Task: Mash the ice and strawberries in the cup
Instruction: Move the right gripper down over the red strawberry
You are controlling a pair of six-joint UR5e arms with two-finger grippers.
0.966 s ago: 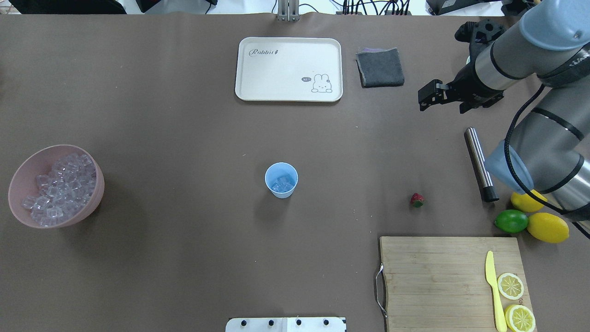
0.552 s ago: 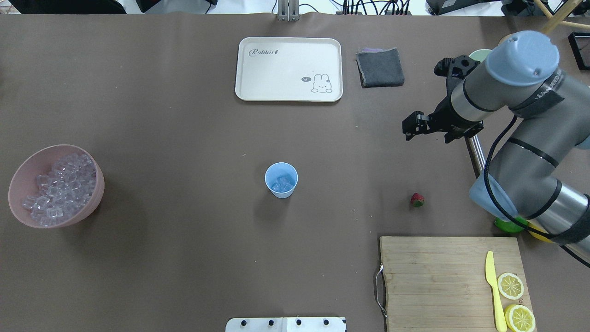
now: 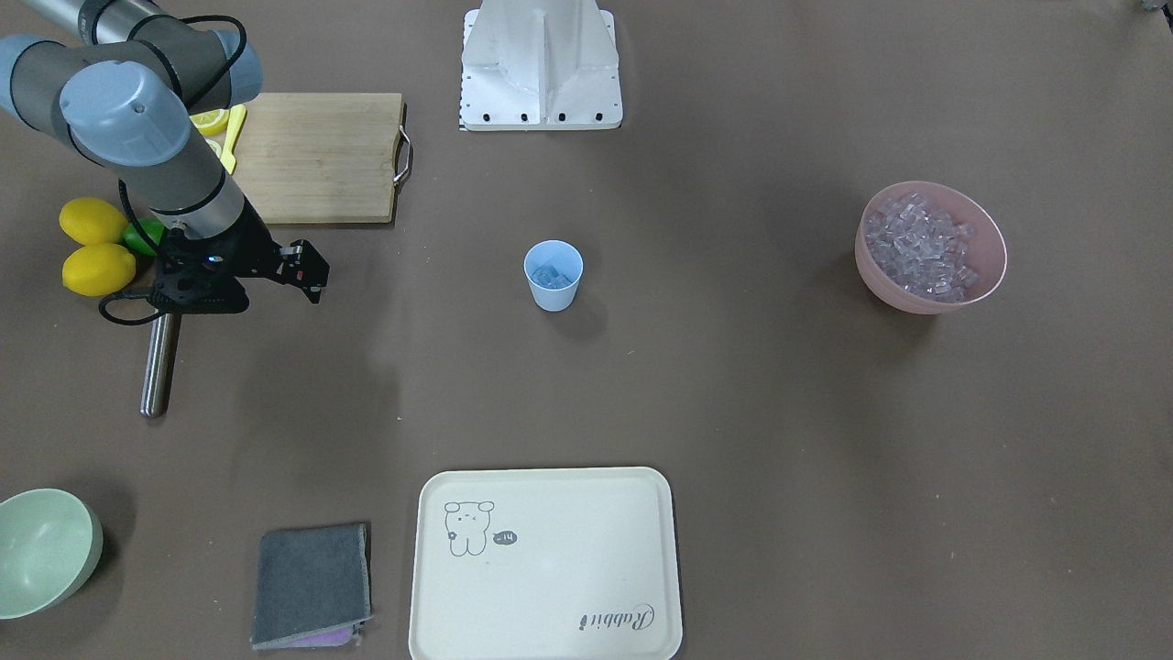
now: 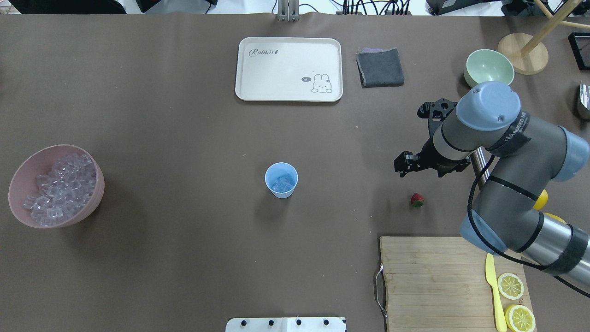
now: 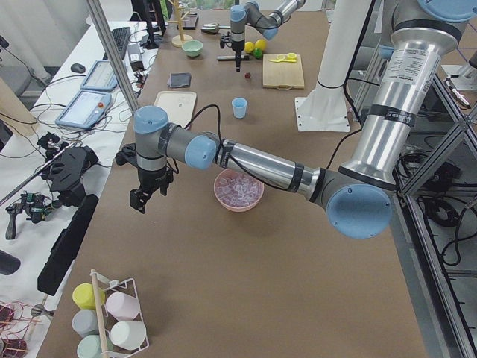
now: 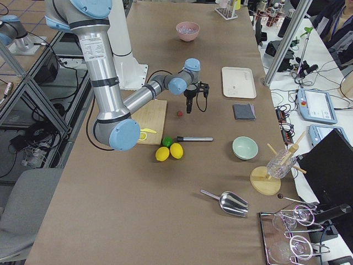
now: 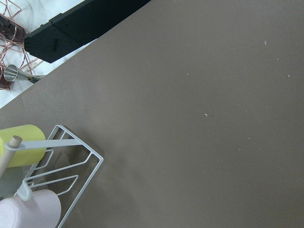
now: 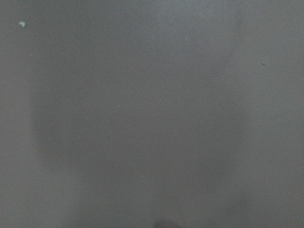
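The light-blue cup (image 4: 281, 180) stands mid-table with a few cubes of ice (image 4: 282, 184) in it. More ice (image 4: 57, 189) fills the pink bowl (image 4: 20, 177) at the left. The small red strawberry (image 4: 417, 199) lies on the table right of the cup. My right gripper (image 4: 400, 167) hangs just beyond and left of the strawberry, pointing down, open and empty. In the front-facing view the right gripper (image 3: 312, 273) hides the strawberry. My left gripper (image 5: 141, 200) shows only in the exterior left view, off to the left beyond the pink bowl; it is open and empty.
A steel rod (image 3: 160, 362) lies under the right arm, beside two lemons (image 3: 96, 269) and a lime. A cutting board (image 4: 438, 276) holds a yellow knife and lemon slices. At the back are the white tray (image 4: 289, 69), a grey cloth (image 4: 380, 67) and a green bowl (image 4: 488, 68).
The right arm has swung toward the robot and leftward, carrying its gripper from near the grey cloth down close to the strawberry. The green bowl has come into sight.
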